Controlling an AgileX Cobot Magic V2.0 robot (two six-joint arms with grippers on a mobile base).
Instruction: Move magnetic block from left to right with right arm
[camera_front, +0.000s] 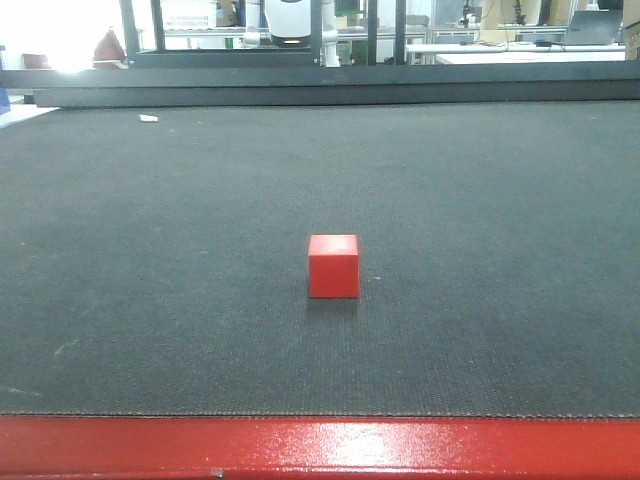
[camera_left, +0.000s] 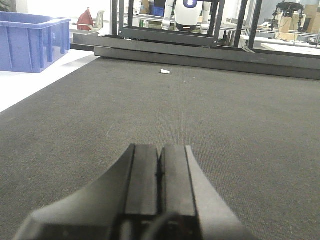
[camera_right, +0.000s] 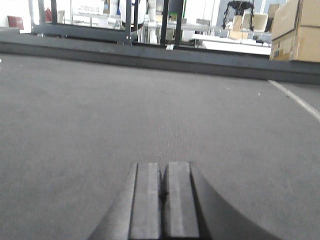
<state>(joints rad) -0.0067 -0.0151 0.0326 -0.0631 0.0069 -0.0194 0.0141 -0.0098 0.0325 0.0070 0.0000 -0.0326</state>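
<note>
Magnetic block (camera_front: 333, 266) is sitting flat on the dark tabletop (camera_front: 150, 250), slightly toward 6 o'clock from centre. Left gripper (camera_left: 159, 150) and right gripper (camera_right: 163, 167) are hovering low, jaws clenched together.

Dark mat (camera_front: 150, 250), blue crate (camera_left: 30, 42)

My black blocky left claw (camera_left: 159, 150) sits with fingers pressed together, low over the dark grey woven tabletop (camera_left: 240, 125). Far ahead I see a small white scrap (camera_left: 164, 71), and a blue plastic crate (camera_left: 30, 42) beyond the left edge.
</note>
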